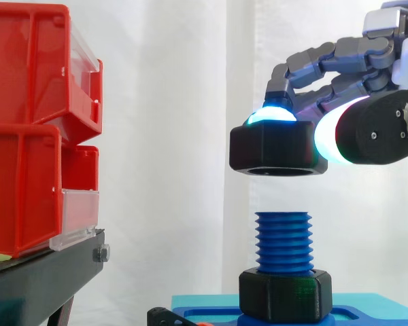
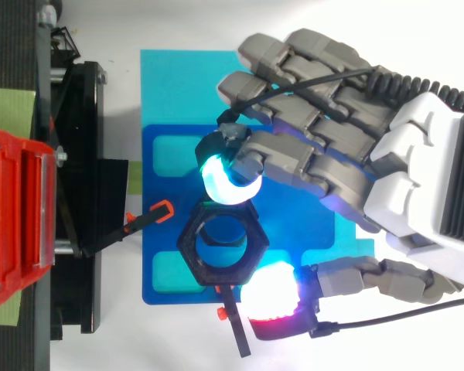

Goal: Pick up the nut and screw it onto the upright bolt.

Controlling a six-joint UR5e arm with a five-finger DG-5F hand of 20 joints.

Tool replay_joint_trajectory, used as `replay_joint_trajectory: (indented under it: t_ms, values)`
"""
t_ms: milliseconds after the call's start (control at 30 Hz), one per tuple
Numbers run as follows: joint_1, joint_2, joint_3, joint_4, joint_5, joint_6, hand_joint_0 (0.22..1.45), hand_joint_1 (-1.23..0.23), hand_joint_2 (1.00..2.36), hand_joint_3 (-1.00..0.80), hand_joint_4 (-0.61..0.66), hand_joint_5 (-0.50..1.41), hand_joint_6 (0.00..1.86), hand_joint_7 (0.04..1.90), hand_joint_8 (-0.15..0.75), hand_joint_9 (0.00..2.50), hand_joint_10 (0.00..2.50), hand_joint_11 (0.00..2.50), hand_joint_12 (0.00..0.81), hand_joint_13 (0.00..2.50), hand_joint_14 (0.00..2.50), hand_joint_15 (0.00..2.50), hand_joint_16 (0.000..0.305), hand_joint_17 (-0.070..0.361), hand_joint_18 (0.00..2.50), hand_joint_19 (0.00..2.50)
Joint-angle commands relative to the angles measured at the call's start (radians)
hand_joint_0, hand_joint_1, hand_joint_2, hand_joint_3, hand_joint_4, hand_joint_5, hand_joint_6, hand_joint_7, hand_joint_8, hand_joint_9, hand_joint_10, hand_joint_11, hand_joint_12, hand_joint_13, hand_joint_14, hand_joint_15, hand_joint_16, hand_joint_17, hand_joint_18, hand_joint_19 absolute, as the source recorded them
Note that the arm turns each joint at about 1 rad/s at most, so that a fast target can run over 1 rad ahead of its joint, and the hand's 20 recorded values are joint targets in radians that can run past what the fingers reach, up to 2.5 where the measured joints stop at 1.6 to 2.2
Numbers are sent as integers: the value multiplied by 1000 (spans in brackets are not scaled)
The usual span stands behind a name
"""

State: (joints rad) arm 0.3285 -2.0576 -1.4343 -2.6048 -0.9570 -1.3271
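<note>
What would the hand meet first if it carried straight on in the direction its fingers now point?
Probably the red bins at the left: the hand, pinching the nut, points level toward them; nothing shows between.

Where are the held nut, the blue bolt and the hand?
held nut (image 1: 275, 149): side view, its front wall.
blue bolt (image 1: 283, 241): side view, its threaded shaft.
hand (image 2: 417, 174): top view, its white back.
</note>
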Motion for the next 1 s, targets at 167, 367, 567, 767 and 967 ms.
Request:
replay_joint_trajectory:
  t_ms: [167,367,567,767,967]
  values:
    - [0,-3,0,-1,-3,9,554,-684,1000,-500,284,-174,500,1209,308,464,5,166,388,257,0,0,48,108,181,49]
    - [-11,-3,0,-8,-17,9,554,-682,1000,-500,289,-174,500,1205,309,468,5,168,386,270,0,0,48,108,179,50]
    - [-20,-3,0,-12,-34,9,555,-683,1000,-500,291,-174,500,1205,307,467,4,159,387,269,0,0,48,108,179,52]
    - [-39,-3,0,-20,-59,12,555,-684,1000,-500,283,-174,500,1210,307,470,5,173,385,271,0,0,47,107,177,45]
    - [-45,-3,0,-20,-75,12,556,-684,1000,-500,283,-174,500,1205,307,471,5,168,384,274,0,0,47,106,173,48]
